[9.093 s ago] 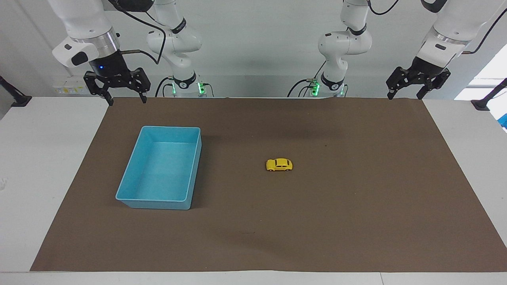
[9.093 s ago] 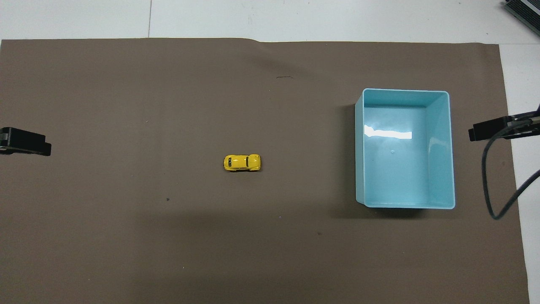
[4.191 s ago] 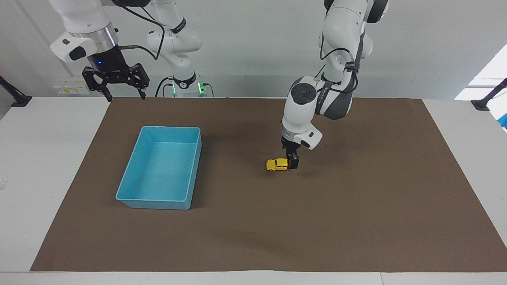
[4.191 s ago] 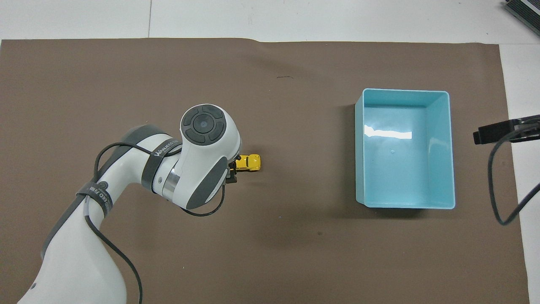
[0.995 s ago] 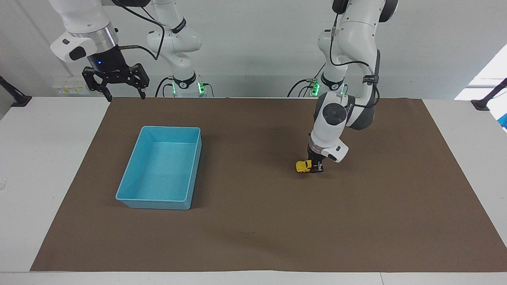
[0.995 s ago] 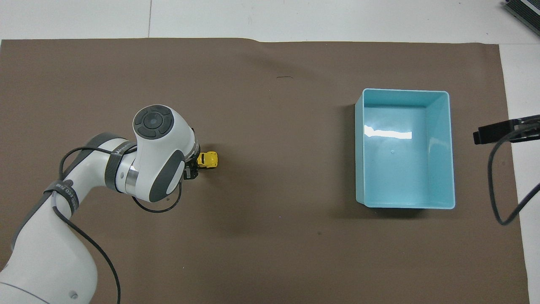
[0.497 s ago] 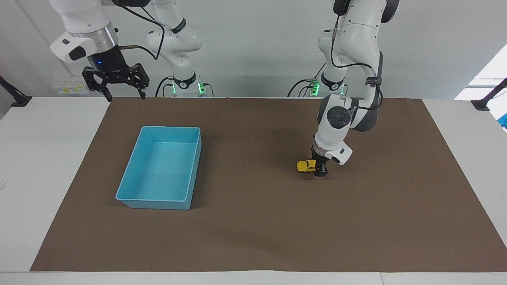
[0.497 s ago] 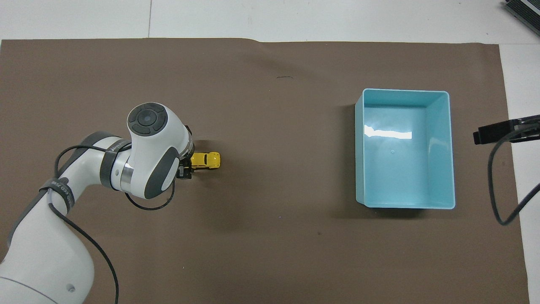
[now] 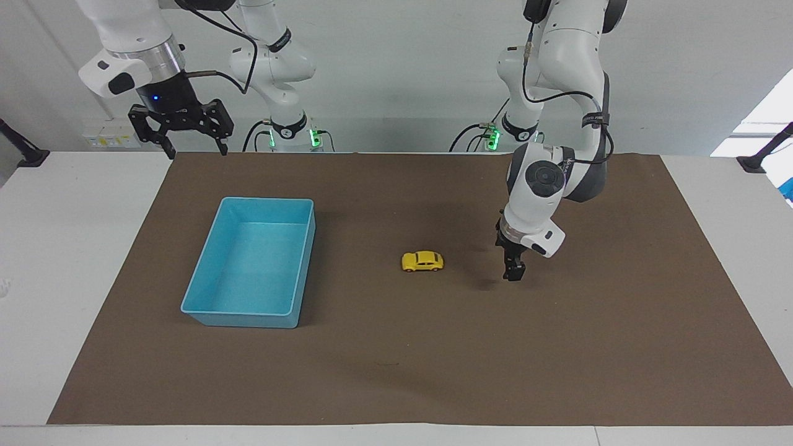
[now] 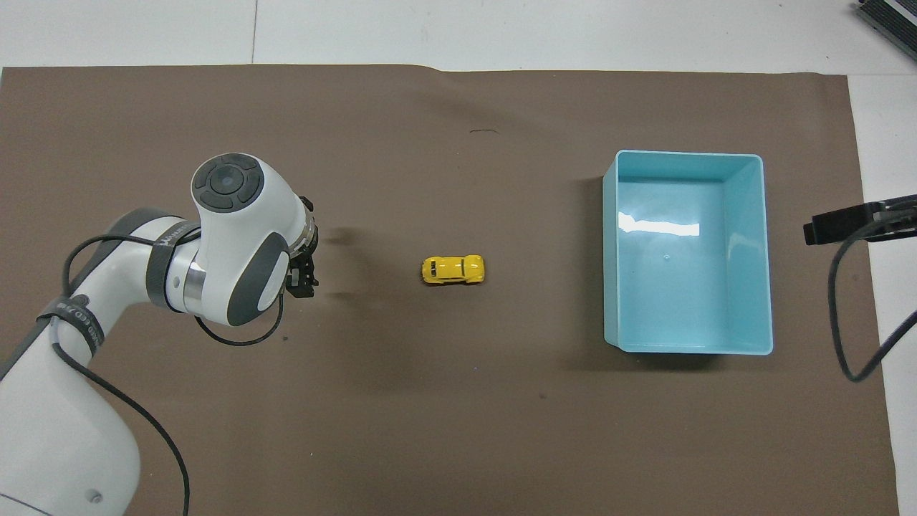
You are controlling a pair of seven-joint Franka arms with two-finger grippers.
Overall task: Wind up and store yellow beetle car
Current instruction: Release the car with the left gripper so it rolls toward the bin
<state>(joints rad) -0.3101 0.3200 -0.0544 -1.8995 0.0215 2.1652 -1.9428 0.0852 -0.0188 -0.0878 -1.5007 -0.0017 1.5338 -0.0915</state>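
yellow beetle car [image 9: 422, 261]: rolls free over the brown mat [image 9: 396, 371], roughly mid-surface, between the light-blue bin [image 9: 250, 263] and the left claw, on all its wheels, long side lined up toward the bin. Nothing is touching it.

left claw [image 9: 513, 272]: hangs low over the mat toward the left arm's end, well apart from the car, pointing down. Its fingers look parted with nothing between them, so my guess is this is the let-go part of a pull-back wind-up, the toy being free to roll.

right claw [image 9: 193, 148]: parked up over the mat's corner nearest the robots, by the bin, fingers spread and empty. This arm just waits, probably because the bin is on its end.

light-blue bin: empty, open top, at the right arm's end of the mat. Storing is not done yet.

next bit: looks like the car rolls on toward the bin by itself, and only then somebody has to pick it up and drop it in. It's tiny and rounded, so a sloppy pinch could squirt it away.
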